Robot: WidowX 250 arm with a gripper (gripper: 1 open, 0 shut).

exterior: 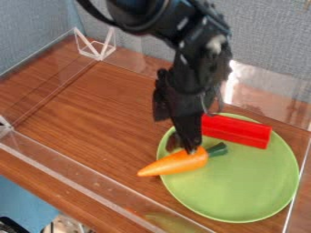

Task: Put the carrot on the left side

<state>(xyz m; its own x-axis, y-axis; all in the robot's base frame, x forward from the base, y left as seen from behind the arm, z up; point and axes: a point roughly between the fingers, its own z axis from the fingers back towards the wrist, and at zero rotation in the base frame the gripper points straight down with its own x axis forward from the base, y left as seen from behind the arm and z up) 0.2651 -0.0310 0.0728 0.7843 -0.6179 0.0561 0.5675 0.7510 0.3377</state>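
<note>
One tool (191, 144) points steeply down, just above the carrot (180, 161).

you're looking at an arm (165, 23) that's showing up black all over, with bulky, rounded segments catching dull grey highlights. above the green plate (261, 196), dark cables are looping beside the wrist. the gripper (191, 136), nearest that plate, is narrowing into slim black fingers (195, 134); screws and markings are blurring out.
</note>
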